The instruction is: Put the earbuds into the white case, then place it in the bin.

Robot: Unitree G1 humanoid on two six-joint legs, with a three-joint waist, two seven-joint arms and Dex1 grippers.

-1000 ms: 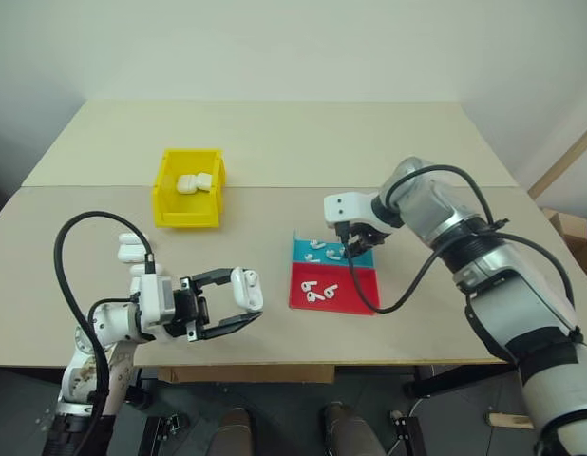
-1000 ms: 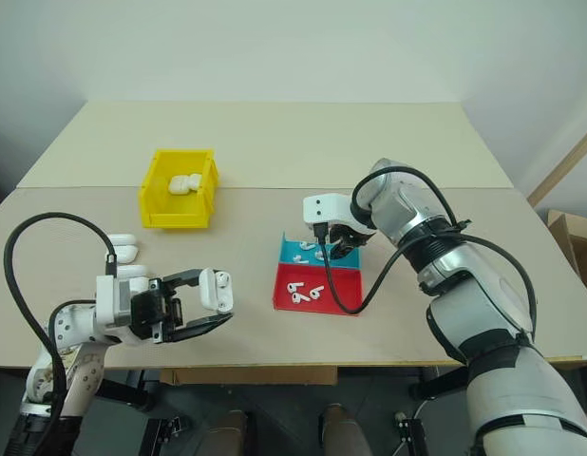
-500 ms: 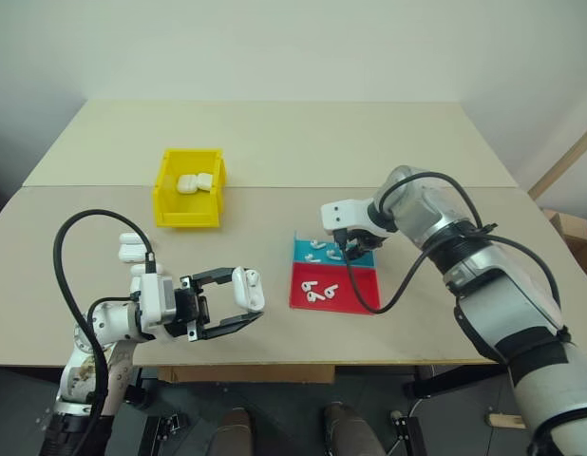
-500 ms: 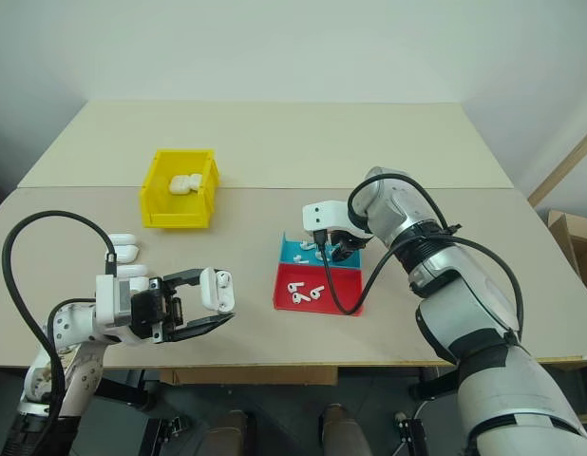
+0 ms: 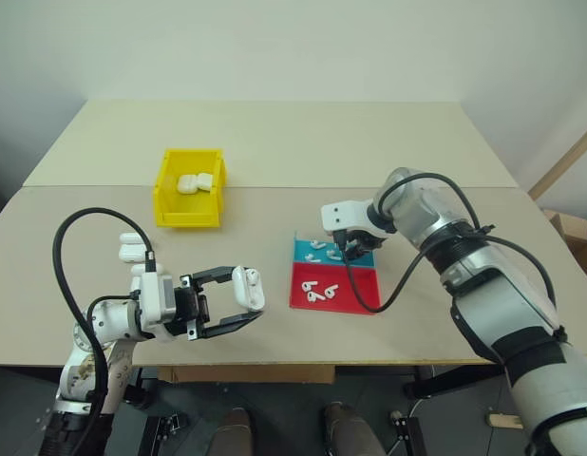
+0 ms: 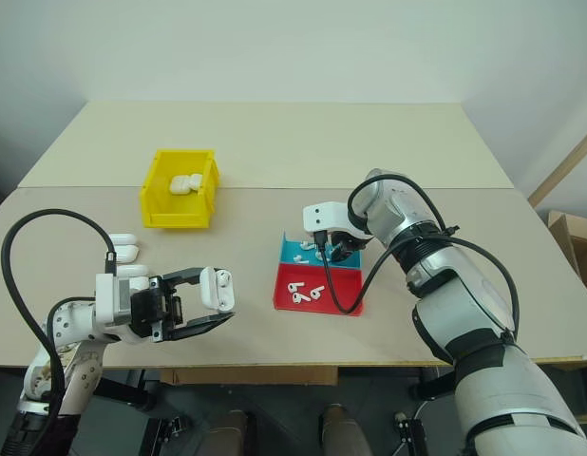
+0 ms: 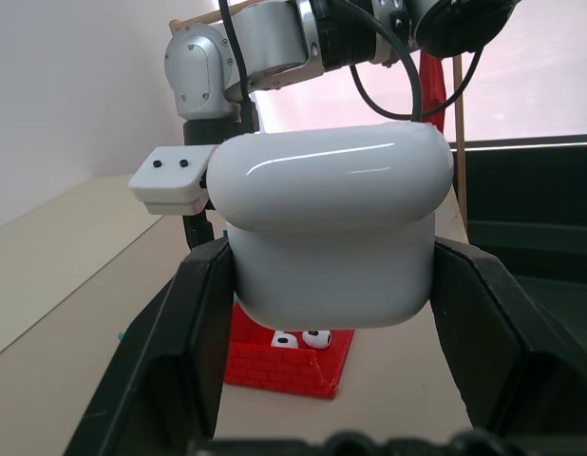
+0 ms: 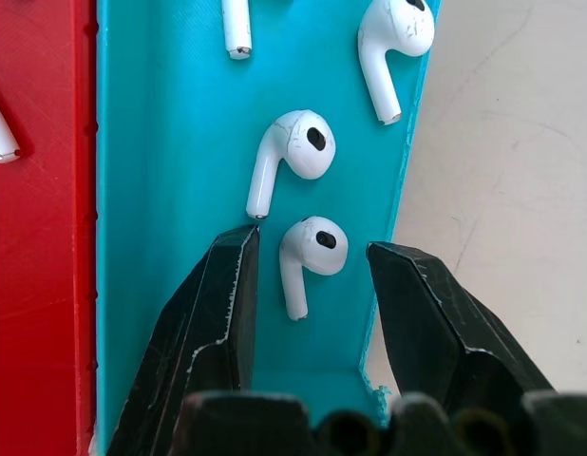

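Tabletop of pale beige carries everything here. The bin of bright yellow stands toward the far left, and inside it lie two white cases close together. Near the middle-right sit two shallow trays touching each other: the blue tray farther from the robot, the red tray nearer. Two more spare cases lie on the tabletop at the left, beside the left arm.

The left claw is held level above the near edge of the tabletop, and its fingers are clamped on the white case, which stands upright between them with the lid open.

The right claw points down into the blue tray, its fingers partly spread. One of the earbuds lies between the two fingers on the tray floor, near the tray wall; I cannot tell if the fingers touch it. Another earbud lies just beyond the fingertips, and several earbuds rest in the red tray.
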